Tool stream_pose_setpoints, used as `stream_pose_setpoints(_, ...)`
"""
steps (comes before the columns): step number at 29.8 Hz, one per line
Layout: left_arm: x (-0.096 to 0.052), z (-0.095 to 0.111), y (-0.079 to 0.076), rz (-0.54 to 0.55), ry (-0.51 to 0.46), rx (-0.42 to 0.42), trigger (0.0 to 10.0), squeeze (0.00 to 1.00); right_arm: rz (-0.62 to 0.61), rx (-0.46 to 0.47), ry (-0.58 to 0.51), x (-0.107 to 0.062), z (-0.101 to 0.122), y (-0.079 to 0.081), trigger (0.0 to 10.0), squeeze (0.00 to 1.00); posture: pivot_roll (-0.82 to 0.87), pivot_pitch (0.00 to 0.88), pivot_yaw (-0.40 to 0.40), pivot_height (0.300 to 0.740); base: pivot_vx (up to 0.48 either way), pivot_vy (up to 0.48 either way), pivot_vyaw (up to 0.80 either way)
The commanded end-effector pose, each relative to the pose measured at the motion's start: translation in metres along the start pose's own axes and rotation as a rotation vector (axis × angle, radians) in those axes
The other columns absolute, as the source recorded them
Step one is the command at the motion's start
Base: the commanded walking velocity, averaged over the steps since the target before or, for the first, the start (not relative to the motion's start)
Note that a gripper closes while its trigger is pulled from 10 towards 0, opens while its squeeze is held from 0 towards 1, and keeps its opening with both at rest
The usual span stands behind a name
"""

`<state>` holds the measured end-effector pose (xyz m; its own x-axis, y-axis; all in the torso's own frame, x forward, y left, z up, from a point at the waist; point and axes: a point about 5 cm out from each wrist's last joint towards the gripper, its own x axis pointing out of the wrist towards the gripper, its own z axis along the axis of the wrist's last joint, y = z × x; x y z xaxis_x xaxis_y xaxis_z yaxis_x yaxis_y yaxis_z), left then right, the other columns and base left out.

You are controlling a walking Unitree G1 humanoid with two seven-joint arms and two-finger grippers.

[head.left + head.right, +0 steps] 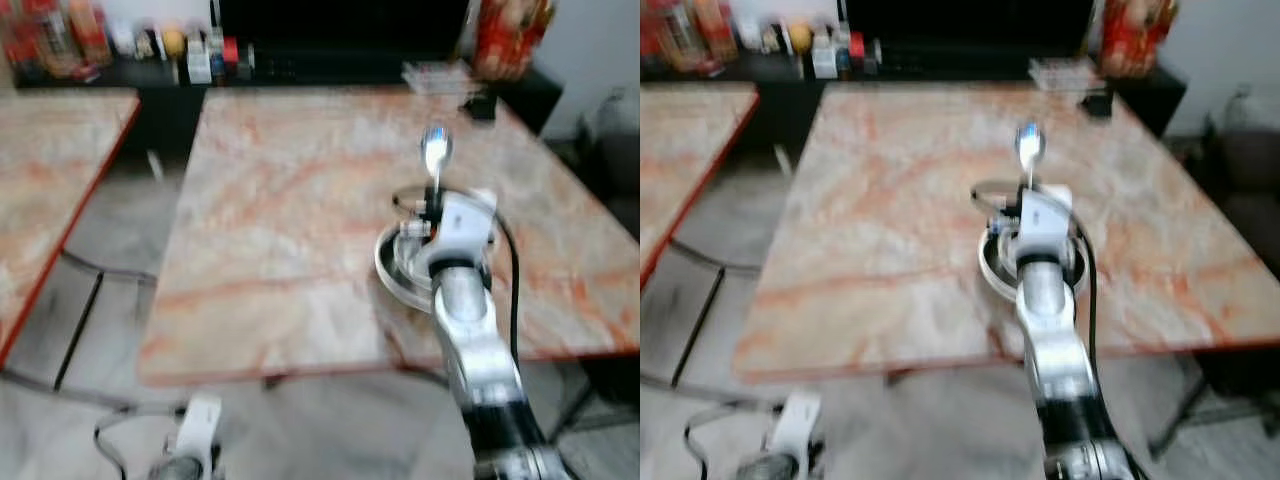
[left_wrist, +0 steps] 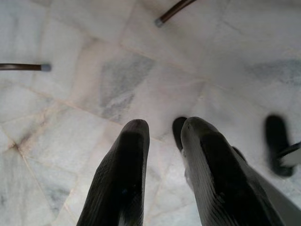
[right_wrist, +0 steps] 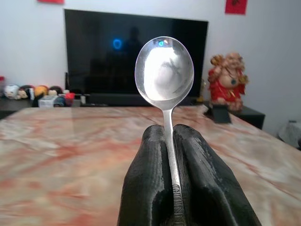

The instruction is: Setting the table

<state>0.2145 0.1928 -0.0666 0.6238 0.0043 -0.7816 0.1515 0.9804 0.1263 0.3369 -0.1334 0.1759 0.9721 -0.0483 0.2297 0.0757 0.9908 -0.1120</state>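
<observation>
Right gripper (image 3: 171, 141) clamps the spoon (image 3: 164, 70) by its handle — bowl jutting beyond the fingertips, above the table (image 1: 280, 200)

I stand in a home's living and dining room: a marble-topped table (image 1: 300, 230) on pale stone floor tiles (image 2: 117, 89), and behind the table a dark television (image 3: 136, 59) beside a red laughing-Buddha figurine (image 3: 228, 81).

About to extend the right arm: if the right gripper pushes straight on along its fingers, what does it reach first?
Nothing nearby: the right gripper, shut on the spoon, points over bare table; the television comes first, though depth is unclear.
</observation>
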Motion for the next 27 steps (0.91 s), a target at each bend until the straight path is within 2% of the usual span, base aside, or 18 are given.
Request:
stream_pose_setpoints(1, 0.000, -0.002, -0.007, -0.017, 0.012, -0.008, 10.0, 0.00, -0.018, -0.003, -0.006, 0.000, 0.001, -0.008, 10.0, 0.00, -0.04, 0.137, -0.010, 0.740, 0.244, -0.409, 0.00)
stream_pose_setpoints(9, 0.000, -0.005, -0.005, -0.013, 0.017, -0.008, 10.0, 0.00, -0.019, -0.030, 0.009, -0.002, -0.001, -0.007, 10.0, 0.00, -0.05, 0.146, -0.004, 0.740, 0.211, -0.383, 0.00)
stream_pose_setpoints(20, -0.001, -0.007, -0.001, -0.007, 0.018, -0.003, 10.0, 0.00, -0.050, -0.060, 0.093, -0.018, -0.017, -0.013, 10.0, 0.00, -0.06, 0.161, 0.011, 0.740, 0.000, 0.000, 0.00)
stream_pose_setpoints(25, -0.001, -0.007, 0.000, -0.007, 0.019, 0.005, 10.0, 0.00, -0.029, -0.061, 0.110, -0.019, -0.019, -0.011, 10.0, 0.00, -0.06, 0.164, 0.019, 0.740, 0.000, 0.000, 0.00)
stream_pose_setpoints(27, -0.001, -0.007, 0.001, -0.004, 0.020, 0.008, 10.0, 0.00, -0.001, -0.064, 0.147, -0.020, -0.025, -0.007, 10.0, 0.00, -0.06, 0.166, 0.019, 0.740, 0.000, 0.000, 0.00)
